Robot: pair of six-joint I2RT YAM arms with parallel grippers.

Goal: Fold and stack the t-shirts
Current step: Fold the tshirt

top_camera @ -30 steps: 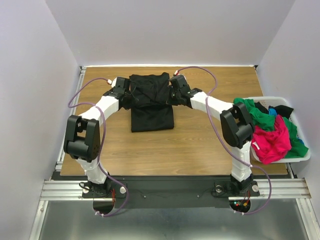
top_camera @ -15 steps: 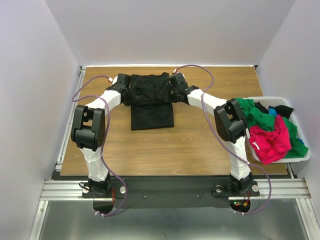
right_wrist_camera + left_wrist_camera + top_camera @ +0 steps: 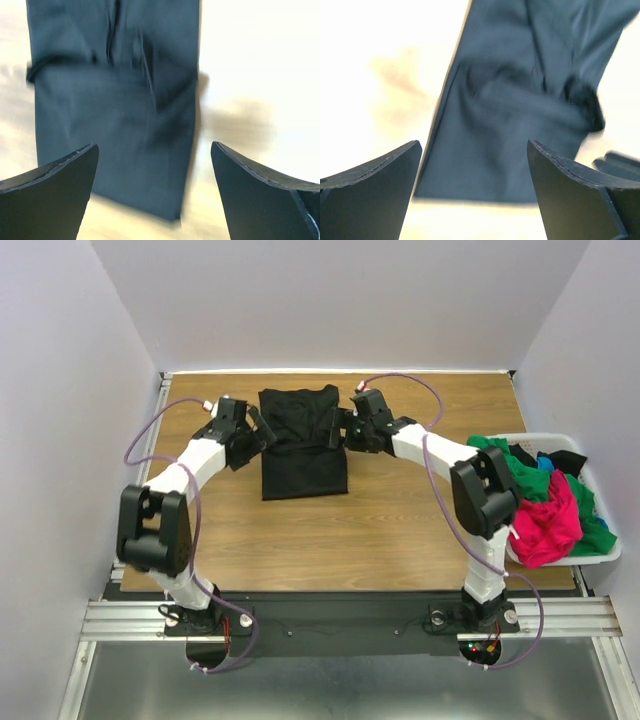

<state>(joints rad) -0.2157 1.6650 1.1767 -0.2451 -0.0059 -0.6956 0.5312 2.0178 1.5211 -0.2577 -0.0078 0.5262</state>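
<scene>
A black t-shirt (image 3: 302,445) lies folded into a long rectangle at the far middle of the table. My left gripper (image 3: 260,427) stands open just off its left edge, and my right gripper (image 3: 339,428) stands open just off its right edge. Neither holds anything. The left wrist view looks down on the same dark cloth (image 3: 520,100) past my open left gripper (image 3: 472,200). In the right wrist view the cloth (image 3: 115,125) lies ahead of my open right gripper (image 3: 155,200). More t-shirts are piled in the basket: green (image 3: 520,476), magenta-pink (image 3: 545,522) and black (image 3: 566,460), with a bit of blue (image 3: 545,465).
A white plastic basket (image 3: 611,542) sits at the table's right edge, heaped over its rim. Purple cables arc over both arms. White walls close in the table on the left, back and right. Bare wood (image 3: 330,535) stretches in front of the folded shirt.
Both grippers were shut on the black shirt's sides a second ago. They have opened, let go, and drawn outward off its edges. The shirt now lies flat.
</scene>
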